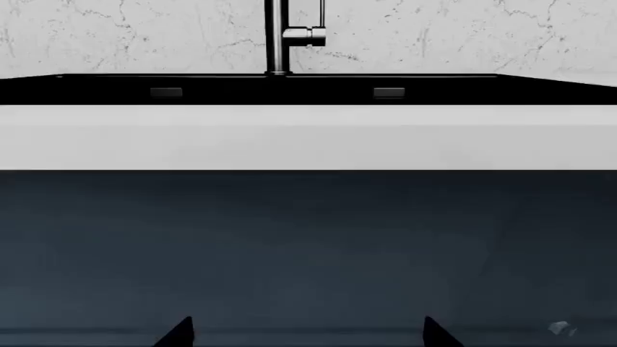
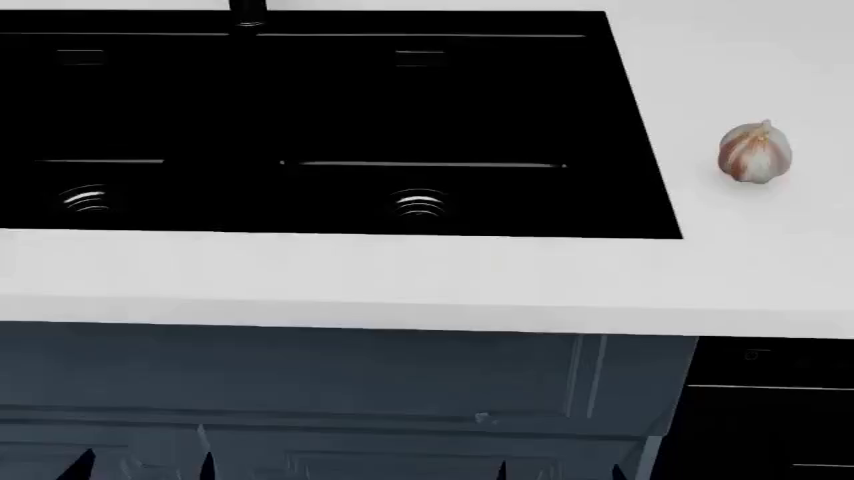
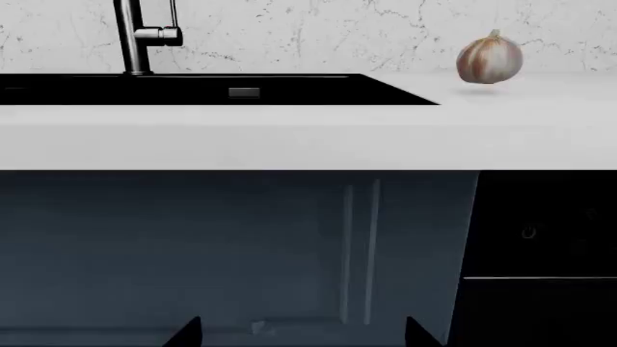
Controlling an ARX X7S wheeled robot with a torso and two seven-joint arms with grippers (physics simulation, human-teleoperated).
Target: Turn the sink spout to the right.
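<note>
we see the sink spout (image 1: 277, 36) upright at the sink's (image 2: 627, 120) back rim, between the two basins, against the marble wall. both drains (image 2: 419, 203) show in the head view. a garlic bulb (image 2: 755, 152) sits on the white counter (image 2: 400, 280), right of the sink. left gripper (image 1: 306, 334) and right gripper (image 3: 303, 334) are low before the cabinet front, well apart from the spout; fingertips spread, holding nothing.
</note>
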